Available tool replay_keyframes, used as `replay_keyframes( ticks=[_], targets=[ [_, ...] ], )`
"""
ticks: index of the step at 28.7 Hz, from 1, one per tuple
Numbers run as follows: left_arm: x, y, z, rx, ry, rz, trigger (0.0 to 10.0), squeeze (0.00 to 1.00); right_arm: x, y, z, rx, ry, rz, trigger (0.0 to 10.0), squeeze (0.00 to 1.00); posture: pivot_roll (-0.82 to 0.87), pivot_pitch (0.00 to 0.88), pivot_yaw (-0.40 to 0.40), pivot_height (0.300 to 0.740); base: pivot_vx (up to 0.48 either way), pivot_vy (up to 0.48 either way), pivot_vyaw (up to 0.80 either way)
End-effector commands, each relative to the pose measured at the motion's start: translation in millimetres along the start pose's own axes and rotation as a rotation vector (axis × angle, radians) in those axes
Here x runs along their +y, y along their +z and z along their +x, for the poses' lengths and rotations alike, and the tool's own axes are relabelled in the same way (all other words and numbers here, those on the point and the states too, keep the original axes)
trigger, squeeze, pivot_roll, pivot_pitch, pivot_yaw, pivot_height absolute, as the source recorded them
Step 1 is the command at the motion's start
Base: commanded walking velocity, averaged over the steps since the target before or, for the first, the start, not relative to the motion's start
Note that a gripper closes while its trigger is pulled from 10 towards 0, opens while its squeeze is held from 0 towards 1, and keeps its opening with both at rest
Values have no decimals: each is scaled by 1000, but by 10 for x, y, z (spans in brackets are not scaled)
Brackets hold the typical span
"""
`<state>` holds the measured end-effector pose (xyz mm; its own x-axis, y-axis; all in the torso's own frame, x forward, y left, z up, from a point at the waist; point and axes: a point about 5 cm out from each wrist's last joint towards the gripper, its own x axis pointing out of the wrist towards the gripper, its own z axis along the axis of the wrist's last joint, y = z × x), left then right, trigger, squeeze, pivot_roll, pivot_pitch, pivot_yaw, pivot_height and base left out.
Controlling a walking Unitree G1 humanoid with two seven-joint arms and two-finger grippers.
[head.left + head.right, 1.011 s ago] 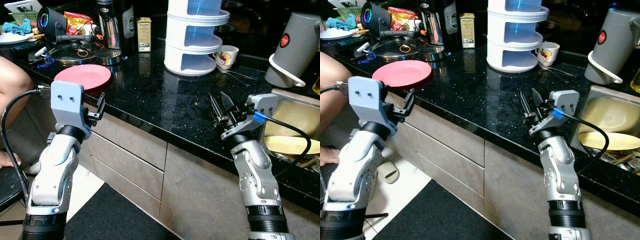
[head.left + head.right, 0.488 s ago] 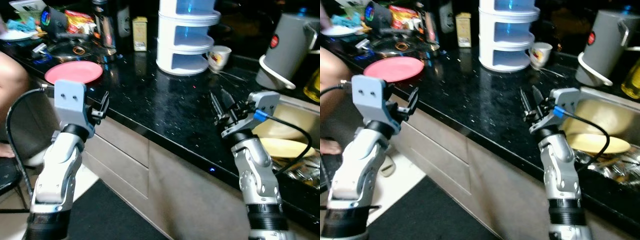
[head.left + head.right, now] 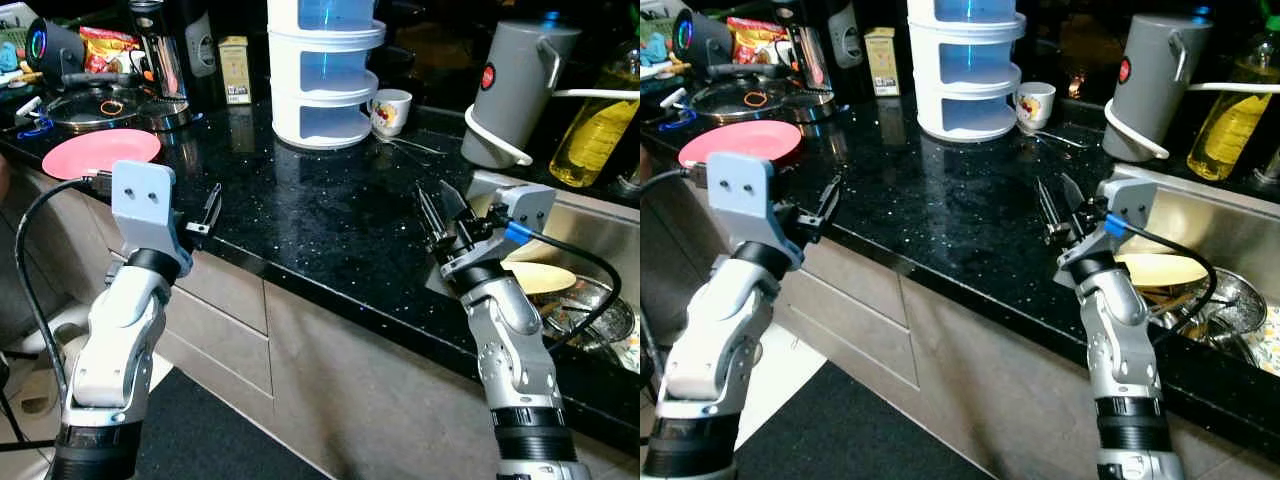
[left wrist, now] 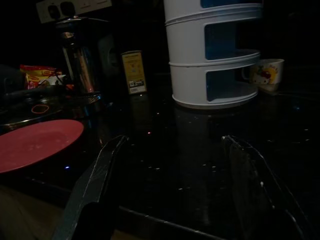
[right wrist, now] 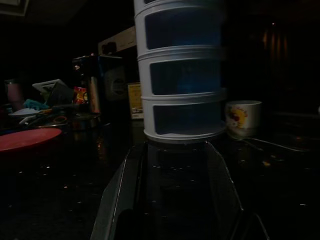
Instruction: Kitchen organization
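Now facing farther right along the glossy black speckled stone surface [image 3: 320, 215], the robot is bringing the steel sink [image 3: 590, 240] with its yellow plate [image 3: 538, 277] into fuller view while the round pink plate [image 3: 100, 152] is sliding off to the left. Both arms are hovering at the edge: left pincer [image 3: 208, 212] spread wide and empty, right pincer [image 3: 436, 215] moderately parted, holding nothing, suggesting the sink dishes come next.

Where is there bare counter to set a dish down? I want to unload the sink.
The widest free patch of the black speckled countertop lies in front of the white tiered plastic organizer, between the round pink plate and the steel sink. The far left corner is crowded around the glass pan lid. The sink itself holds dishes.
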<state>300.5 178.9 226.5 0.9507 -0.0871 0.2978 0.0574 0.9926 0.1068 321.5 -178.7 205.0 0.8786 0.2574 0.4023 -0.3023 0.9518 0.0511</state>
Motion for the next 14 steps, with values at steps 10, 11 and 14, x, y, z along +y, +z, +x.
replay_keyframes(
  ticks=[10, 11, 14],
  targets=[
    [-35, -52, -15, 14, -8, 4, 10000, 0, 34, -25, 7, 9, 20, -7, 10000, 0, -62, 0, -54, 740, 0, 264, 0],
    [-35, -52, -15, 14, -8, 4, 10000, 0, 34, -25, 7, 9, 20, -7, 10000, 0, -62, 0, -54, 740, 0, 270, 0],
    [-47, -58, -7, 15, -7, 2, 10000, 0, 17, -17, 15, 9, 21, -11, 10000, 0, -67, 0, -56, 740, 0, 0, 0]
  ],
)
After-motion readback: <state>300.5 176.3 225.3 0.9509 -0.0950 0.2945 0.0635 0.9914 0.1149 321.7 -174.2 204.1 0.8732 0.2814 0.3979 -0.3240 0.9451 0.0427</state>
